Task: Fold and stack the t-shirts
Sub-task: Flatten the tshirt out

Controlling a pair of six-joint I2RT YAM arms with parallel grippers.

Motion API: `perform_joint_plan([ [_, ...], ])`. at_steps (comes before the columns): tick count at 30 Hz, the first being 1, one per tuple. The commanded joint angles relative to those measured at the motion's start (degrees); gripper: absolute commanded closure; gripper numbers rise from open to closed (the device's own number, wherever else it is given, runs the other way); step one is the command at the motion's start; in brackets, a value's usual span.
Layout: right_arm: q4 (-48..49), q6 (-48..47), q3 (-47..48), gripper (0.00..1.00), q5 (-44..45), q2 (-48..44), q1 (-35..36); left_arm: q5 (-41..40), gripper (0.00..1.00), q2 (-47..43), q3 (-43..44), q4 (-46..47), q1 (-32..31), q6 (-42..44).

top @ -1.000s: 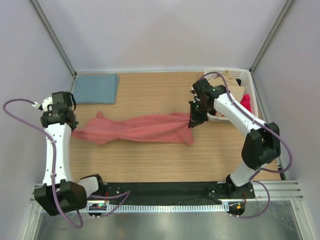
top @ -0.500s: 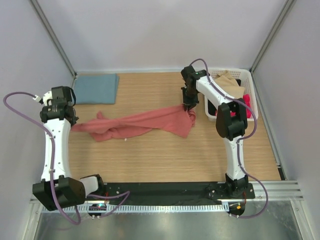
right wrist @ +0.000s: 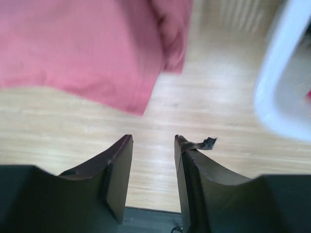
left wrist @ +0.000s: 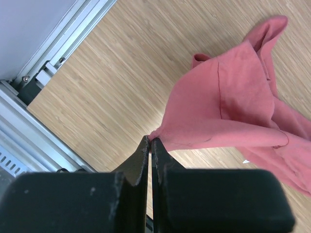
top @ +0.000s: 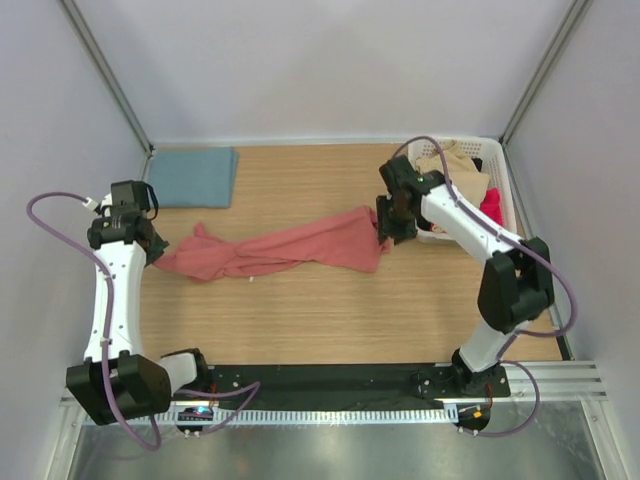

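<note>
I log the left arm (top: 110, 290) and right arm (top: 462, 224) alike: white tubular links, black joint housings. A purple cable (top: 29, 213) runs off each. The gripper fingers (right wrist: 119, 170) are matte black, tapered and faintly scuffed.

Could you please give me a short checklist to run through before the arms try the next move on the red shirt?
1. Left gripper grips the salmon-red shirt: ok, shut on a pinch of its corner.
2. Right gripper grips the shirt's other end: not ok, it is open, with nothing between its fingers.
3. Shirt spread flat for folding: not ok, it lies bunched in a long strip across the table.
4. Teal-blue shirt out of the way: ok, folded at the far left corner, apart from the red one.
5. Right gripper free of the basket: ok, the basket wall stands off to the side.
</note>
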Motion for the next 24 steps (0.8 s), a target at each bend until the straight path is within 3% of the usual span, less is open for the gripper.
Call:
perform_joint_plan([
  [1, 8.7, 6.2, -12.3, 0.55, -4.3, -7.2, 3.1, 0.9, 1.0, 1.3, 2.2, 2.3, -1.1, 1.2],
  [5, 15.6, 11.3, -20.3, 0.6, -8.9, -6.6, 3.4, 1.5, 1.0, 1.7, 2.9, 2.5, -2.3, 1.2],
  [11, 18.5, 11.5, -19.3, 0.53, -7.2, -2.0, 3.4, 3.3, 1.0, 1.6, 1.4, 3.0, -2.5, 1.1],
  [19, 20.3, 11.8, -18.8, 0.53, -6.2, 2.6, 3.4, 4.3, 1.0, 0.9, 0.9, 3.5, -3.3, 0.9],
  [22, 20.9, 12.1, -19.2, 0.55, -6.2, 2.9, 3.4, 4.4, 1.0, 1.0, 1.3, 3.4, -3.6, 1.0],
  [24, 21.1, 12.1, -19.0, 0.63, -6.2, 3.4, 3.6, 4.3, 1.0, 0.8, 1.1, 3.5, -3.8, 1.1],
])
